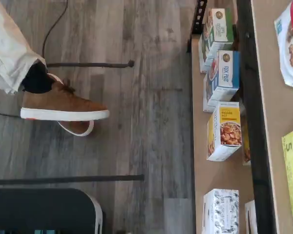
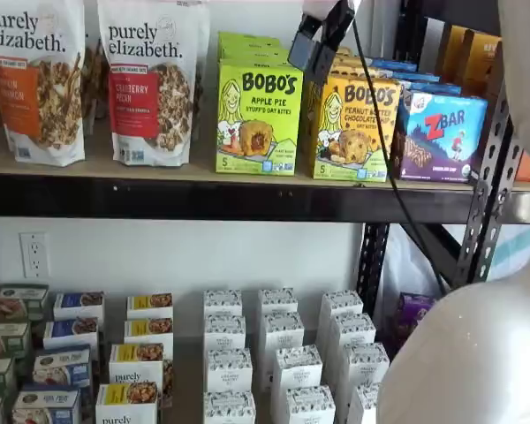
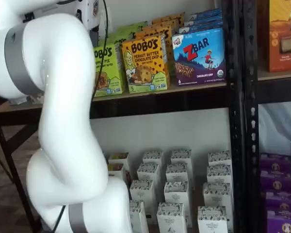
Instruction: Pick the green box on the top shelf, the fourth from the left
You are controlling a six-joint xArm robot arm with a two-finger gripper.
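Shelf view: 1 lime cardboard green box [image 2: 258,118] on top shelf [image 2: 185,199], 2 granola pouches (glossy) [image 2: 150,75] beside; hand [image 2: 321,40] above it, fingers apart.

I see the top shelf [image 2: 115,170], a light-tan board on a thick black front beam, carrying two white Purely Elizabeth granola pouches [image 2: 150,79], the lime-green cardboard Bobo's apple pie box [image 2: 258,117], a yellow-orange Bobo's peanut butter box [image 2: 352,128] just beside it, then a blue Zbar box [image 2: 440,137].
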